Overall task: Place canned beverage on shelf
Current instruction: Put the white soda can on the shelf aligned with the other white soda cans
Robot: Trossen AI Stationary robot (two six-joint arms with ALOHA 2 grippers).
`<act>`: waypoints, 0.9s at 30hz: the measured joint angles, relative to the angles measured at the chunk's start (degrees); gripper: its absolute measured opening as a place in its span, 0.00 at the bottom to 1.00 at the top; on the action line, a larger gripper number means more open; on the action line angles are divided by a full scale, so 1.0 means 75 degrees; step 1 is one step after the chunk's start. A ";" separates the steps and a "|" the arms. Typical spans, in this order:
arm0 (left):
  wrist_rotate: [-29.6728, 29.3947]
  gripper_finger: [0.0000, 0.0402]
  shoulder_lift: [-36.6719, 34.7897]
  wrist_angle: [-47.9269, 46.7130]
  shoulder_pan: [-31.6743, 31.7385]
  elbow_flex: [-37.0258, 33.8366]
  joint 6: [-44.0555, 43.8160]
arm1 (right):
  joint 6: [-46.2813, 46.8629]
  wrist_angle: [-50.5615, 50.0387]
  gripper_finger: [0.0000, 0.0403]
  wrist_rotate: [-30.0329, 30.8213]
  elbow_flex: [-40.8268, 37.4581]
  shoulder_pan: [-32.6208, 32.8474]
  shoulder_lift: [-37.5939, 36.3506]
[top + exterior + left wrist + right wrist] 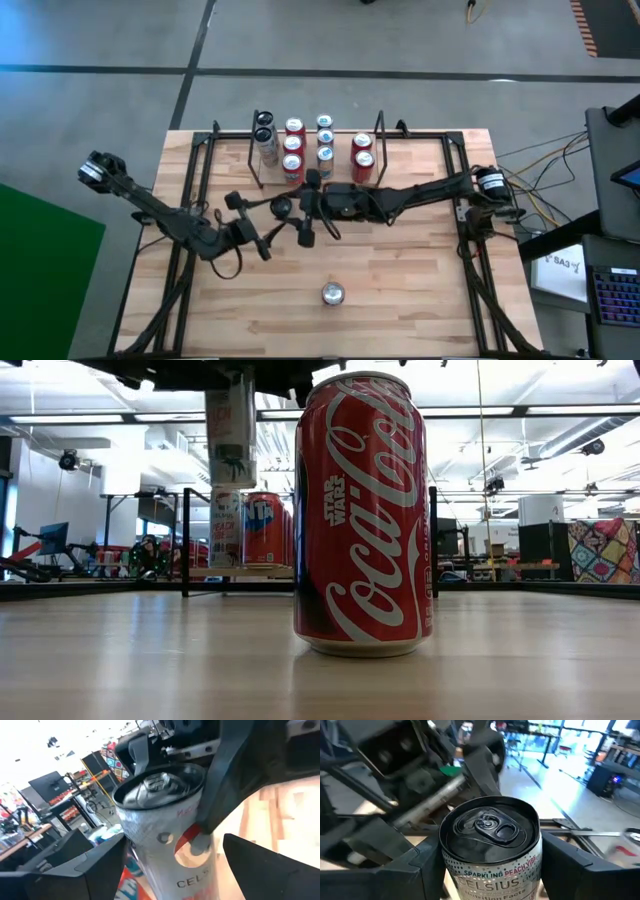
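High view: both arms meet at the centre of the frame, just below the shelf point(254, 150), a thin black rod rack at upper centre holding rows of cans. The Celsius can point(490, 850) hangs off the table between the two claws, clear of the shelf. Right gripper point(490, 865): fingers close against both sides of the can's body, gripping it below the rim. Left gripper point(170, 865): fingers flank the same can but stand wide, with table showing between one finger and the can wall. A red Coca-Cola can point(362, 510) stands alone on the wooden table point(420, 300), lower centre, well apart from both claws.
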 joint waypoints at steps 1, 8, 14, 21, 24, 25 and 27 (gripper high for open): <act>0.0010 0.78 -0.0180 -0.0096 0.0017 -0.0015 0.0113 | -0.0002 -0.0237 0.59 0.0019 0.0141 -0.0061 -0.0005; 0.0135 0.78 -0.1655 -0.1145 0.0286 -0.0030 0.0772 | -0.0097 -0.0836 0.59 -0.0095 0.0837 -0.0723 -0.0014; 0.0124 0.78 -0.3042 -0.1657 0.0562 -0.0034 0.1259 | 0.0564 -0.0669 0.59 -0.1069 0.1024 -0.1402 0.0056; 0.1667 0.78 -0.4626 -0.1955 0.0727 -0.0036 0.1758 | 0.1166 -0.0085 0.59 -0.2041 0.1226 -0.1816 0.0114; 0.2565 0.78 -0.5252 -0.2306 0.0866 -0.0036 0.1687 | 0.1164 -0.0146 0.59 -0.2350 0.1589 -0.1856 0.0361; 0.2755 0.78 -0.5433 -0.2432 0.0917 -0.0036 0.1595 | 0.1154 -0.0228 0.59 -0.2552 0.1751 -0.1859 0.0487; 0.3021 0.78 -0.5742 -0.2701 0.0987 -0.0037 0.1396 | 0.1031 -0.0457 0.59 -0.3010 0.2123 -0.1857 0.0761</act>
